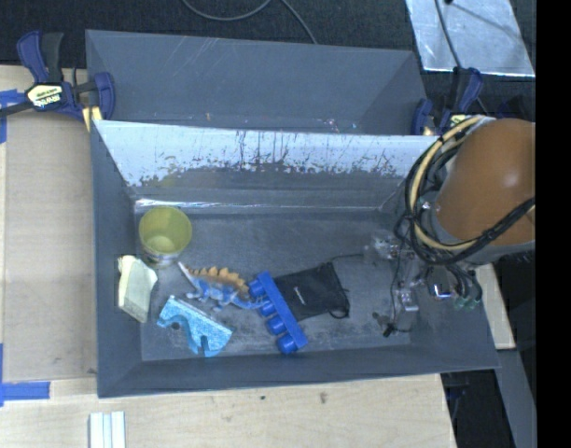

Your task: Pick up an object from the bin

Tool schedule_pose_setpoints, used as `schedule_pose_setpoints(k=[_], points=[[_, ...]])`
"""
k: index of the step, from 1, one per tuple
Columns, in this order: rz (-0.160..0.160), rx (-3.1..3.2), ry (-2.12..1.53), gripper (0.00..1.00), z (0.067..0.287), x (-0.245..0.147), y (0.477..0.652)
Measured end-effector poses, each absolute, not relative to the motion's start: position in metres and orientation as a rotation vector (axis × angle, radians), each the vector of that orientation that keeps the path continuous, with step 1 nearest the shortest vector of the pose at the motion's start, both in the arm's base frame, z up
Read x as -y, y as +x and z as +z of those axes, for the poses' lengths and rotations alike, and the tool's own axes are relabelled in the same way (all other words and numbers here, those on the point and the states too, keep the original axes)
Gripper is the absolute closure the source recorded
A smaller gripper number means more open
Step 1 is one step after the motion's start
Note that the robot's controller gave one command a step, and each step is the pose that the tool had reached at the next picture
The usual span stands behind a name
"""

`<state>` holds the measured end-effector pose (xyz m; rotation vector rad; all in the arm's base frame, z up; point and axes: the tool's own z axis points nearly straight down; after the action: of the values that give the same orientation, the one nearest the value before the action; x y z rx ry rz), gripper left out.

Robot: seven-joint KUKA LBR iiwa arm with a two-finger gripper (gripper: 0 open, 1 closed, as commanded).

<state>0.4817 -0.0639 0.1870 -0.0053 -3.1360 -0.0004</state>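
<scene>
The grey metal bin (pixel 267 171) holds a heap along its front edge. Below the arm's orange cover (pixel 486 180), the gripper (pixel 400 308) hangs by the bin's right wall; cables blur it, so its opening cannot be judged. Nearest lies a black flat pouch (pixel 312 292), then a blue ridged plastic block (pixel 278 317).

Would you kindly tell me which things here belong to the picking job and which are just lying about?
Job in hand:
- tool, at the right end of the grey bin
- black pouch, nearest the tool, so perhaps the likeliest pick

Lying about:
- blue brick strip
- small toy animal
- light-blue plastic piece
- pale sponge
- yellow-green cup
</scene>
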Motion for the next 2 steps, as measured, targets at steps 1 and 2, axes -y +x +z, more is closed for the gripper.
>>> schedule_pose_setpoints(k=[1,2], points=[[0.001,3.145,-0.002,0.00,0.191,0.064,0.483],[0.002,3.142,-0.075,0.00,0.179,0.026,0.509]])
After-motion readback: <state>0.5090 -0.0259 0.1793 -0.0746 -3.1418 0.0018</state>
